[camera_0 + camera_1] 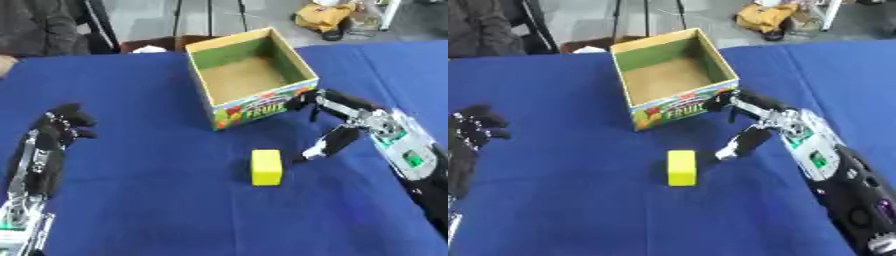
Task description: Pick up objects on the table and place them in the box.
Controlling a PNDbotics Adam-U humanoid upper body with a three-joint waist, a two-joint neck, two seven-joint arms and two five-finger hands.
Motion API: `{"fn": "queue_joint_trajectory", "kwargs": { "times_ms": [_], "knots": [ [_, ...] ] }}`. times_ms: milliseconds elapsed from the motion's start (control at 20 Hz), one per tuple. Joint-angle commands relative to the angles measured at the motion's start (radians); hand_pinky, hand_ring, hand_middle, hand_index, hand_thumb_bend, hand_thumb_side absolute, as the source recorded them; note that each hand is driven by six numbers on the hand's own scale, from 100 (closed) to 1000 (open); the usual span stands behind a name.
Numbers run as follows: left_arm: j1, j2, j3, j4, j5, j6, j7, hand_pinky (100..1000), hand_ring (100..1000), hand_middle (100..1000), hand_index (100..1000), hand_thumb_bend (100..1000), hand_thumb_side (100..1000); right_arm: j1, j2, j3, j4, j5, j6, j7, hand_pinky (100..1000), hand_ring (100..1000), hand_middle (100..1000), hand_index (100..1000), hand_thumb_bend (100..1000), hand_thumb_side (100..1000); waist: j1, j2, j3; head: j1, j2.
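Cardboard makes up the box (249, 77) — open-topped, green inside its walls, and we read "FRUIT" on its printed front among fruit pictures. It stands on our blue tablecloth (157, 200). Just before it lies a yellow block (267, 167). Our right hand (337, 122) hovers beside the block and the box front, fingers spread, holding nothing. Our left hand (57, 132) hovers open at the left edge — well apart.
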Motion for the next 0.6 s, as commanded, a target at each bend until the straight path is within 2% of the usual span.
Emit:
{"fn": "queue_joint_trajectory", "kwargs": {
  "times_ms": [50, 350, 450, 600],
  "knots": [
    [-0.011, 0.013, -0.001, -0.009, 0.004, -0.001, -0.003, 594, 654, 580, 766, 934, 774, -0.022, 0.001, 0.000, 0.004, 0.013, -0.010, 0.010, 589, 815, 776, 867, 749, 443, 0.000, -0.013, -0.001, -0.001, -0.013],
    [-0.009, 0.014, -0.001, -0.008, 0.003, -0.001, -0.004, 593, 654, 580, 766, 934, 774, -0.031, 0.006, 0.012, -0.006, 0.022, -0.022, 0.038, 595, 816, 779, 868, 756, 459, -0.001, -0.017, -0.001, -0.004, -0.011],
    [-0.008, 0.014, 0.000, -0.007, 0.003, -0.001, -0.003, 593, 654, 580, 766, 933, 774, -0.032, -0.001, 0.018, -0.030, 0.018, -0.025, 0.057, 602, 823, 786, 870, 837, 493, -0.003, -0.019, -0.003, -0.003, -0.011],
    [-0.007, 0.016, 0.001, -0.006, 0.002, -0.001, -0.003, 594, 655, 581, 766, 933, 774, -0.032, -0.018, 0.029, -0.089, -0.002, -0.021, 0.099, 614, 832, 798, 873, 873, 500, -0.008, -0.022, -0.008, 0.000, -0.011]
  ]
}}
